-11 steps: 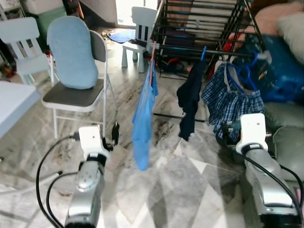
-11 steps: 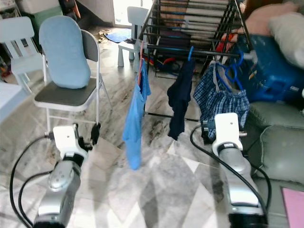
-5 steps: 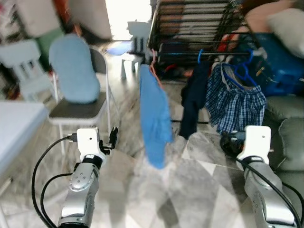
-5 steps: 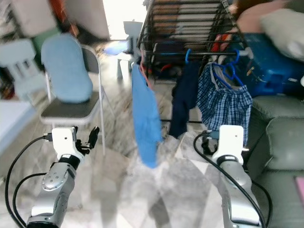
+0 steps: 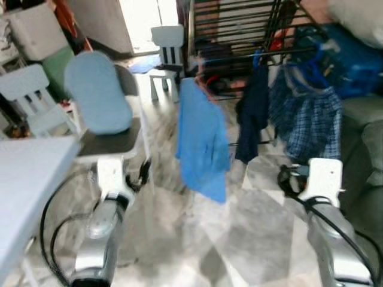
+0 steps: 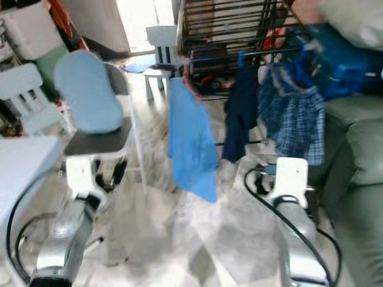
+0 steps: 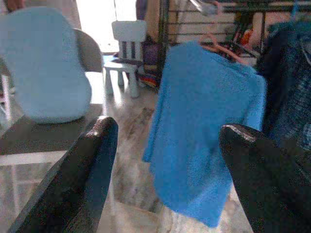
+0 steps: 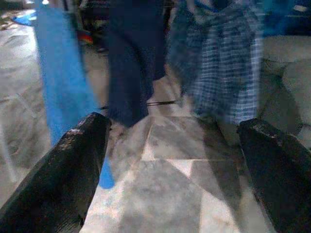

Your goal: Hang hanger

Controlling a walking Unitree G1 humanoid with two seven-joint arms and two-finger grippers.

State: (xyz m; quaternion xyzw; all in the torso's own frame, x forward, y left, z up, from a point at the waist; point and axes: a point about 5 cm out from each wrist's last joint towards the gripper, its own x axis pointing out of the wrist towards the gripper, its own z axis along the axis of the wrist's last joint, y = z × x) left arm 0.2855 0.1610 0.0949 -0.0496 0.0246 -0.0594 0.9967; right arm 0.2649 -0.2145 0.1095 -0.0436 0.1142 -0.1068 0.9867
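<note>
pink hanger (image 7: 224,48) with blue shirt (image 5: 202,146), on rack (image 5: 239,57)

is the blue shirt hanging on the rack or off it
Hanging. The blue shirt sits on a pink hanger hooked on the black drying rack, its hem clear of the floor. Both grippers are open and apart from it.

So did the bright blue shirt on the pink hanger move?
Yes. The bright blue shirt has swung out toward the dark navy garment on the black drying rack, its hem kicked sideways instead of hanging straight down.
</note>
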